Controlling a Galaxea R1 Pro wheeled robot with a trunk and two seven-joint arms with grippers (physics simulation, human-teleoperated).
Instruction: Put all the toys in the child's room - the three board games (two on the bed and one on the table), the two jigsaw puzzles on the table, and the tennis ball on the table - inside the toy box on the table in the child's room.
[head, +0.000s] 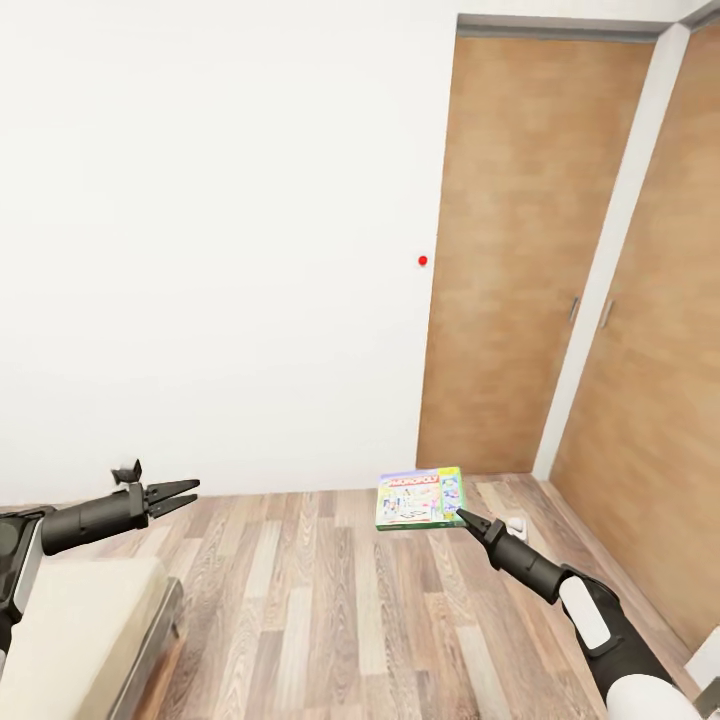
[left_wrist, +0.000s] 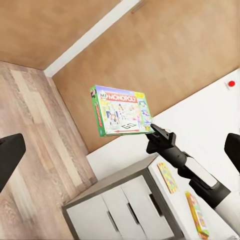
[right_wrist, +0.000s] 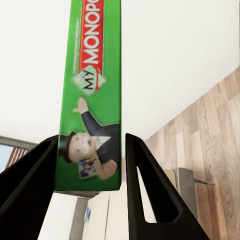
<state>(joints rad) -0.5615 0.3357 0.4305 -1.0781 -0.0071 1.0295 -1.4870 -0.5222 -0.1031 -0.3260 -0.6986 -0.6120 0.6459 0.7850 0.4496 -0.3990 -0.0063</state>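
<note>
A flat green board game (head: 420, 497) lettered MY MONOPOLY hangs in the air above the wood floor, with my right gripper (head: 460, 513) shut on its edge. The right wrist view shows the box's green side (right_wrist: 90, 100) pinched between both black fingers. From the left wrist view the same box (left_wrist: 120, 109) is held at the tip of the right arm. My left gripper (head: 190, 493) stands open and empty over the bed's corner (head: 70, 630). The white table (left_wrist: 120, 210) with drawers carries a jigsaw puzzle (left_wrist: 167, 177) and a yellow-orange board game (left_wrist: 197, 215).
A white wall with a small red dot (head: 422, 261) faces me. Brown wardrobe doors (head: 530, 250) fill the right side. Wood plank floor (head: 330, 600) lies open between the bed and the doors.
</note>
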